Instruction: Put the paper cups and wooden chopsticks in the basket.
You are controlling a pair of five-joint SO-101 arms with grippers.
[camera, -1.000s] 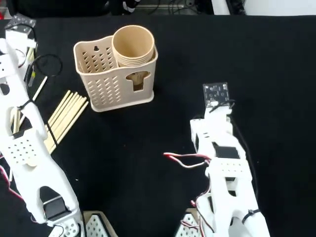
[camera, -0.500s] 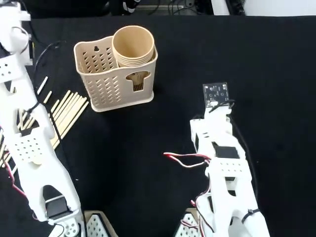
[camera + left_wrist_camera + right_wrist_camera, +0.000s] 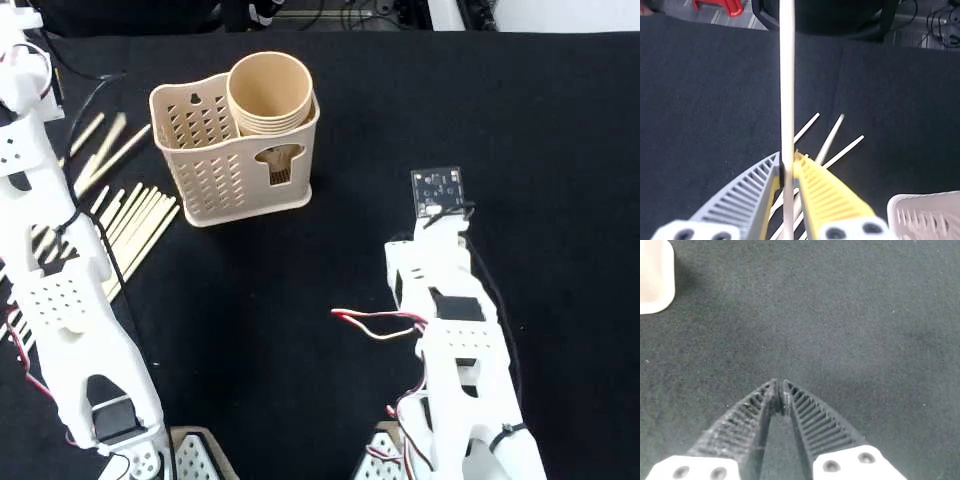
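left wrist view showed your left gripper (image 3: 788, 157) pinching one wooden chopstick (image 3: 786, 60) between its grey and yellow jaws, the stick running straight out past the tips above the black table (image 3: 450, 120). beneath it, the loose chopsticks (image 3: 135, 225) lay scattered on the cloth beside the basket (image 3: 215, 180). you had the stacked paper cups (image 3: 270, 95) standing upright in the basket compartment nearer your right arm. your right gripper (image 3: 779, 386) had its jaws pressed together on nothing, low over bare cloth, well apart from the basket.
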